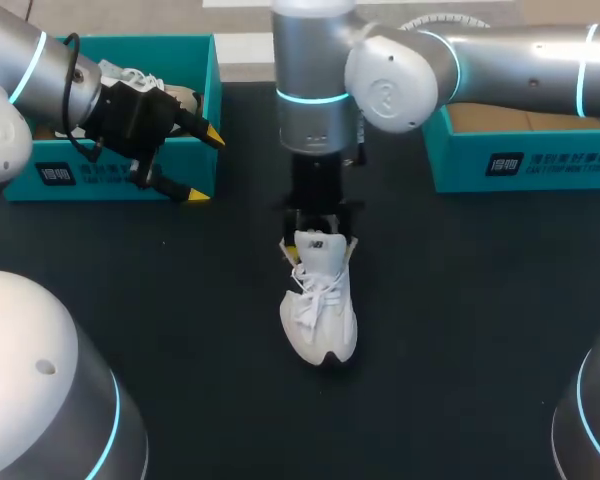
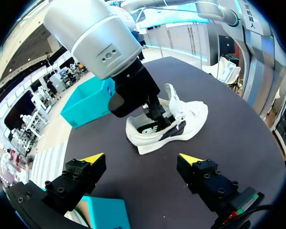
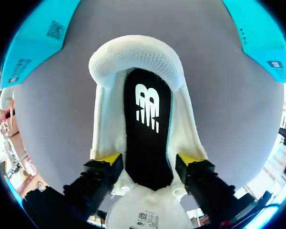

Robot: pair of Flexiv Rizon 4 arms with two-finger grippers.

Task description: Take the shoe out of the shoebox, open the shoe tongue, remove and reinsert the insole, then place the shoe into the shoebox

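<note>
Black tabletop (image 1: pixel 460 330) w/ white shoe (image 1: pixel 320 310)

Matte black tabletop (image 1: pixel 460 330); toward its far-left corner, 1 other white shoe (image 1: pixel 128 74), mostly hidden from view

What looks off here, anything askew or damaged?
Nothing stands out. White lace-up sneaker sits upright on the black table, black insole lying inside; right pincer open inside its collar.

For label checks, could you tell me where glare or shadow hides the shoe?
Head view: the white shoe stands bright on the dark table, its heel hidden beneath the right gripper. Left wrist view: that gripper shades the heel. Right wrist view: the black insole evenly lit, no glare.
</note>
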